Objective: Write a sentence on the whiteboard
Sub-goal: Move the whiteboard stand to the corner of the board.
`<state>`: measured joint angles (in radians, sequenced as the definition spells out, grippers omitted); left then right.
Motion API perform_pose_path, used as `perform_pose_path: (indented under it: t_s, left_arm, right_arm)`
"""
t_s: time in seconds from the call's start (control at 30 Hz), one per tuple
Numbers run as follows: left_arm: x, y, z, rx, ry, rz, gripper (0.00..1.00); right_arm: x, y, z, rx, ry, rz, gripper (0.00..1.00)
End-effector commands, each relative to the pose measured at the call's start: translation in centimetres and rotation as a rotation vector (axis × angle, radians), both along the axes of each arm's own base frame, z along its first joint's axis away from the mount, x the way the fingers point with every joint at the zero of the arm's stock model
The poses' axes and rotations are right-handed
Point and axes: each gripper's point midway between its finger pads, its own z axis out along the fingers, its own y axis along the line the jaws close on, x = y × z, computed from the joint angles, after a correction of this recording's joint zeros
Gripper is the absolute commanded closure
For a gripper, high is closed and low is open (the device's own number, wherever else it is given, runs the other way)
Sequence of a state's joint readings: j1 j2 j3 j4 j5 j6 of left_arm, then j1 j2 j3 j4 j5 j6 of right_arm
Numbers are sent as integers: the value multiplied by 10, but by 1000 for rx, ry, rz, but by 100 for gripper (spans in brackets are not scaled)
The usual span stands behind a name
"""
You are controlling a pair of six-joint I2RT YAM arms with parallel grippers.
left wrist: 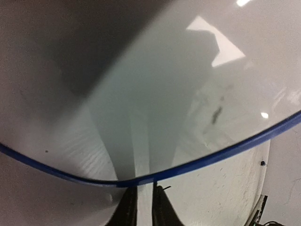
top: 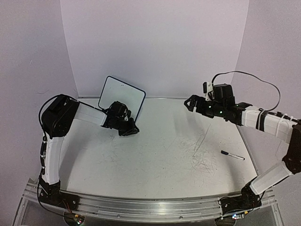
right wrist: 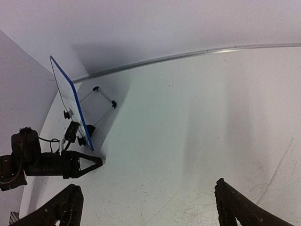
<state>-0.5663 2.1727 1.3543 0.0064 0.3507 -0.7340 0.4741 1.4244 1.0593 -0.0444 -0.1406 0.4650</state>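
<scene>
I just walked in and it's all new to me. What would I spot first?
A blue-rimmed whiteboard stands tilted at the back left of the table, with the left gripper shut at its lower edge. A black marker lies front right, near the raised, open right gripper.

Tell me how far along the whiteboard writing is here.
Done: nothing yet; the whiteboard stands at the back left with no writing on it. In hand: the left gripper has its fingertips at the board's lower rim, though a real pinch cannot be confirmed; the right gripper is open and empty. Left: the marker lies untouched on the table, so pickup and the whole sentence are ahead.
</scene>
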Motion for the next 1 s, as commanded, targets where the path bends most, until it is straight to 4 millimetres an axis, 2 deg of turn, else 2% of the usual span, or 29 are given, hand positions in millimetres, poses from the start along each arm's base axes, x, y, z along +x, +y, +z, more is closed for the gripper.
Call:
perform_pose_path:
  t_s: [0.0, 0.17, 0.3, 0.43, 0.53, 0.6, 0.73, 0.87, 0.97]
  left_arm:
    - [6, 18, 11, 48, -75, 55, 76]
    - [-10, 60, 28, 175, -158, 38, 64]
    - [-10, 109, 40, 249, -178, 85, 55]
    - [19, 168, 59, 295, -220, 161, 44]
    - [50, 199, 69, 351, -283, 168, 34]
    - [72, 210, 69, 397, -296, 133, 31]
    - [102, 217, 64, 482, -323, -21, 30]
    - [115, 216, 63, 475, -379, -145, 33]
    - [120, 211, 65, 478, -412, -219, 39]
  right_arm:
    - [4, 36, 5, 28, -13, 63, 2]
    - [5, 51, 1, 47, -16, 100, 2]
    - [10, 65, -7, 34, -6, 131, 2]
    - [11, 76, -8, 39, 0, 159, 2]
    - [11, 79, -6, 43, -3, 165, 2]
    - [11, 79, -4, 43, -11, 167, 2]
    - [7, 74, 2, 32, -33, 166, 2]
    - [1, 66, 3, 22, -51, 151, 2]
    - [-5, 62, 8, 26, -61, 149, 2]
